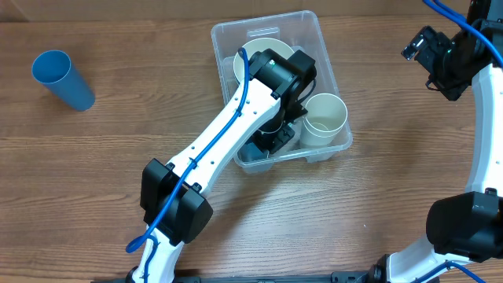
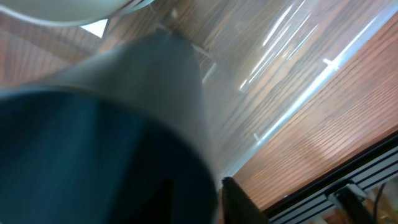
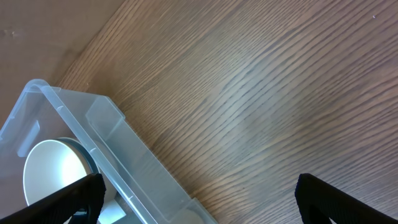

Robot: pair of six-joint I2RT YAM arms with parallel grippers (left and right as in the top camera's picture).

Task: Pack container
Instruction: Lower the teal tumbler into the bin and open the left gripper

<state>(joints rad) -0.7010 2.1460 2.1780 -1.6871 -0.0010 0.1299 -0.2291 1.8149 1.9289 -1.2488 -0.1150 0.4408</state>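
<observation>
The clear container (image 1: 328,67) stands mid-table. Inside it are a white bowl (image 1: 258,52) at the back left, a white cup (image 1: 324,118) at the right and a dark blue cup (image 1: 262,151) at the front left. My left gripper (image 1: 277,134) reaches down into the container at the dark cup. In the left wrist view that dark cup (image 2: 93,143) fills the left; one finger (image 2: 239,202) stands right beside its wall and the other finger is hidden. My right gripper (image 1: 424,51) hangs open and empty, high at the right, with its fingertips (image 3: 348,202) wide apart over bare wood.
A light blue cup (image 1: 63,79) lies on the table at the far left. The right wrist view catches a container corner (image 3: 124,149) and the white bowl (image 3: 53,174). A dark rail (image 2: 348,180) runs along the table edge.
</observation>
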